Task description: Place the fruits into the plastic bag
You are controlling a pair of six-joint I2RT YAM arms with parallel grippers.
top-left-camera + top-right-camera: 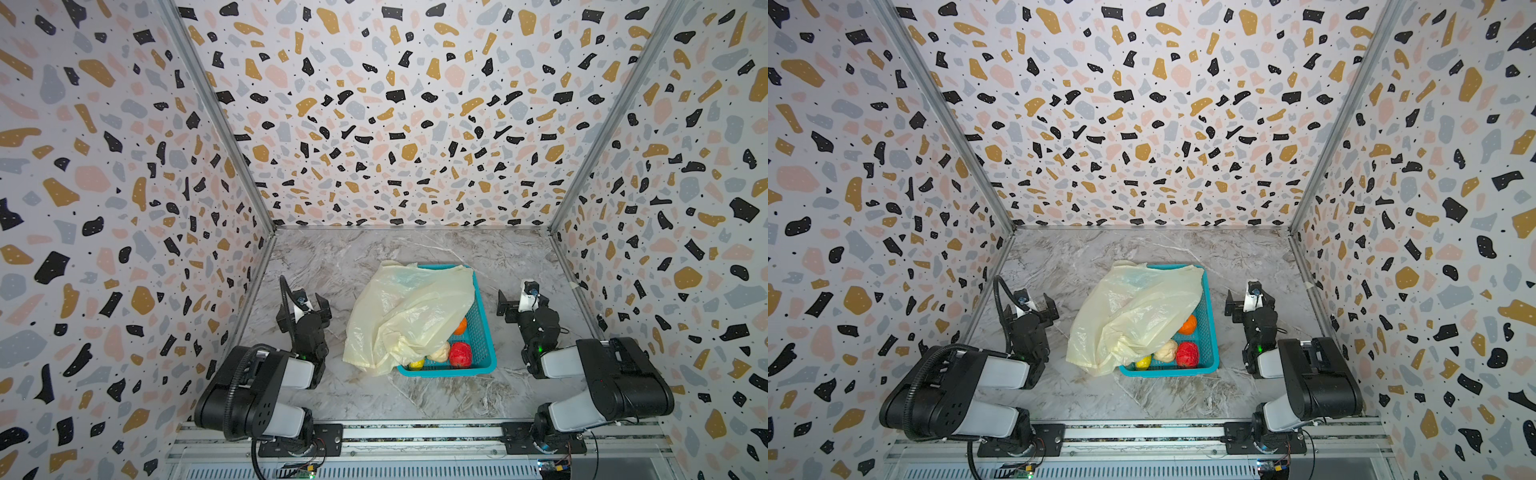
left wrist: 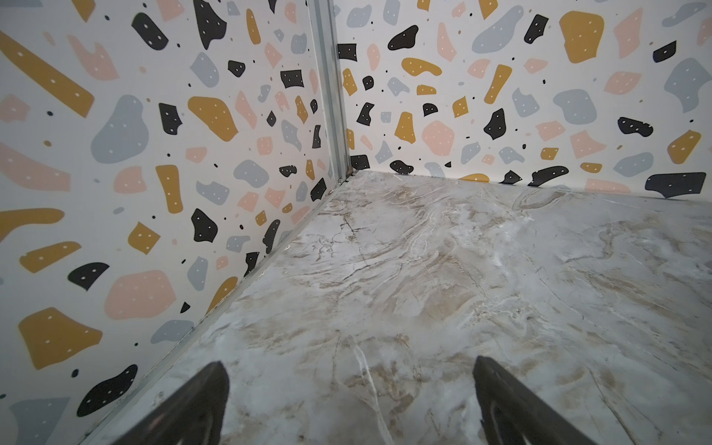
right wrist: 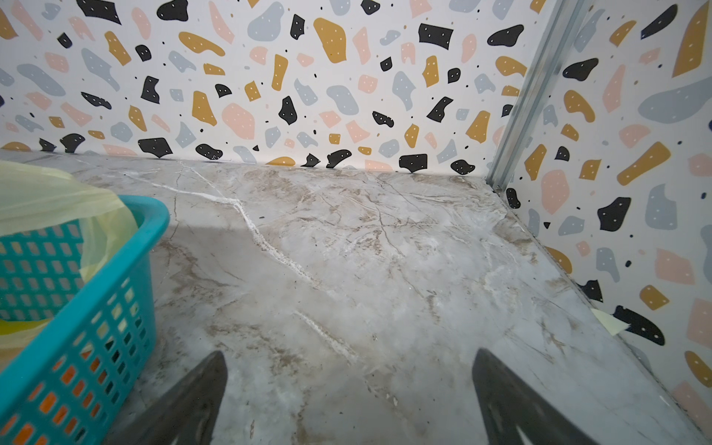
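In both top views the pale-yellow plastic bag [image 1: 407, 316] [image 1: 1133, 316] lies crumpled over the left and back of a teal basket [image 1: 449, 370] [image 1: 1171, 371]. Uncovered in the basket's near right part sit a bumpy red ball [image 1: 460, 354] [image 1: 1187, 354], an orange [image 1: 460, 326] [image 1: 1188, 325], a cream fruit [image 1: 439, 352] [image 1: 1165, 350] and a yellow one [image 1: 416, 364] [image 1: 1143, 361]. My left gripper [image 1: 306, 300] [image 2: 348, 366] stands open and empty left of the bag. Right of the basket, my right gripper [image 1: 523, 297] [image 3: 348, 352] is open over bare table. The bag hides any other fruits.
The right wrist view catches the basket's corner [image 3: 96, 308] and the bag [image 3: 46, 192] beside that gripper. Patterned walls close the marble table [image 1: 415, 249] on three sides. A metal rail [image 1: 415, 432] carrying both arm bases runs along the front edge.
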